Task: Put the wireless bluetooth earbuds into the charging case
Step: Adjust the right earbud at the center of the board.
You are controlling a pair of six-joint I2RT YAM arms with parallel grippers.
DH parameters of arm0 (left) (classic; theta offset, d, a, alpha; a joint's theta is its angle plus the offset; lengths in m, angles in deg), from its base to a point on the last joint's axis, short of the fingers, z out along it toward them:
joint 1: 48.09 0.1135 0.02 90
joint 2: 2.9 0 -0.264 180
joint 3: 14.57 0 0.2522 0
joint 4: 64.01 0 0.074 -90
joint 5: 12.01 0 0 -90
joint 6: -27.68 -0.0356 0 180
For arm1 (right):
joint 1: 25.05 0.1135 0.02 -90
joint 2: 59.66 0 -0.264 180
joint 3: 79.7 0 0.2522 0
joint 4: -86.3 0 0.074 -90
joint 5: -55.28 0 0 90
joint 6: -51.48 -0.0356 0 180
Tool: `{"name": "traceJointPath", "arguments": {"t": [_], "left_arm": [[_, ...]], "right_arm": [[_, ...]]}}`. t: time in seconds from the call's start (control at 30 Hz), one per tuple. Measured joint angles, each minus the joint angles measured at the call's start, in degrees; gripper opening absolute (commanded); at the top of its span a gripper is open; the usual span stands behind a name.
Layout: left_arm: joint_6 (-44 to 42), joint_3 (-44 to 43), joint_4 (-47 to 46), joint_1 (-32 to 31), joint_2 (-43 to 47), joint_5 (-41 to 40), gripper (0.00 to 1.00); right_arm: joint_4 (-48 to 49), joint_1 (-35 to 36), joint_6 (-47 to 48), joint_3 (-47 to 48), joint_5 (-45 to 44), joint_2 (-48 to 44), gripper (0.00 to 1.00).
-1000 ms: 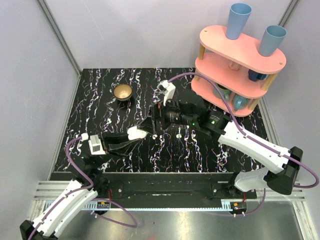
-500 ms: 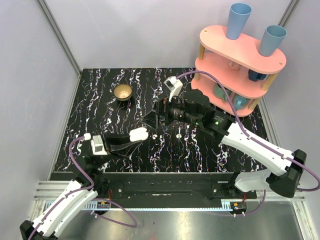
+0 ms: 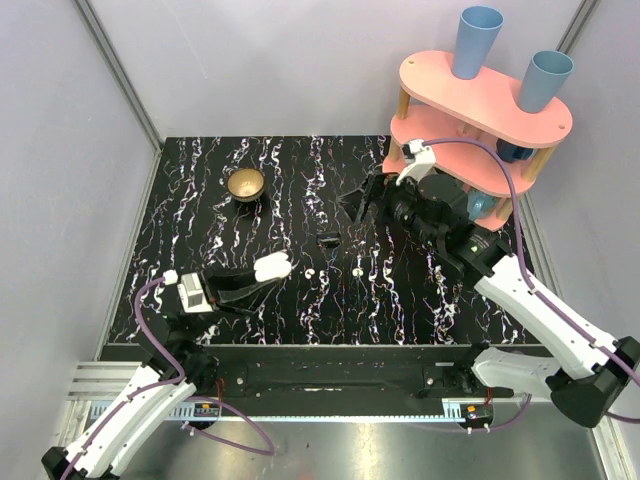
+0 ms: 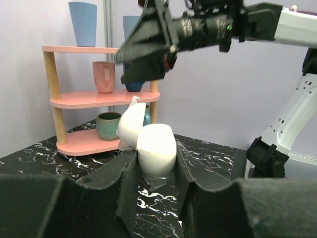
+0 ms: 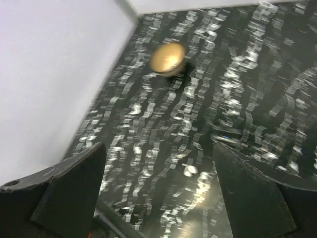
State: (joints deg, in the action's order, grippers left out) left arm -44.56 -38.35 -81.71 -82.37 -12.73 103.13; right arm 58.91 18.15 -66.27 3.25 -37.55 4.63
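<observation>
Left arm lies low, its left gripper [image 3: 260, 277] pointing to 2 o'clock and clamped on the charging case [image 3: 273, 267]. Right arm stretches toward 10 o'clock, right gripper [image 3: 362, 203] spread wide.

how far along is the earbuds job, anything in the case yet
Done: the left tool is shut on the charging case, whose lid looks open in the left wrist view. In hand: only the case; the right tool is open and empty, up near the pink shelf. Left: one earbud and the other earbud lie on the table, apart from the case; neither is inserted.
</observation>
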Motion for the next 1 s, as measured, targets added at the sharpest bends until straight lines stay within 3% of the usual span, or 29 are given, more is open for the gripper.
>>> {"name": "traceJointPath", "arguments": {"t": [0.1,0.2,0.33,0.6,0.67,1.0], "left_arm": [[0.04,0.00,0.35,0.00,0.31,-0.59,0.00],[0.09,0.00,0.70,0.00,0.39,-1.01,0.00],[0.22,-0.02,1.46,0.00,0.42,-1.25,0.00],[0.22,-0.50,2.91,0.00,1.18,-1.33,0.00],[0.24,-0.55,3.17,0.00,1.38,-1.33,0.00],[0.28,-0.85,4.92,0.00,1.60,-1.33,0.00]], "right_arm": [[-0.79,-6.34,-0.04,-4.13,0.90,0.37,0.88],[-1.55,-11.87,-0.22,-8.92,2.95,2.64,0.74],[-1.68,-16.83,-0.98,-14.73,6.08,10.27,0.69],[-0.09,-17.77,-2.10,-18.03,12.15,23.06,0.59],[0.92,-17.77,-2.23,-17.70,13.11,25.40,0.51],[4.52,-17.77,-2.60,-16.04,16.81,34.16,0.49]]}}
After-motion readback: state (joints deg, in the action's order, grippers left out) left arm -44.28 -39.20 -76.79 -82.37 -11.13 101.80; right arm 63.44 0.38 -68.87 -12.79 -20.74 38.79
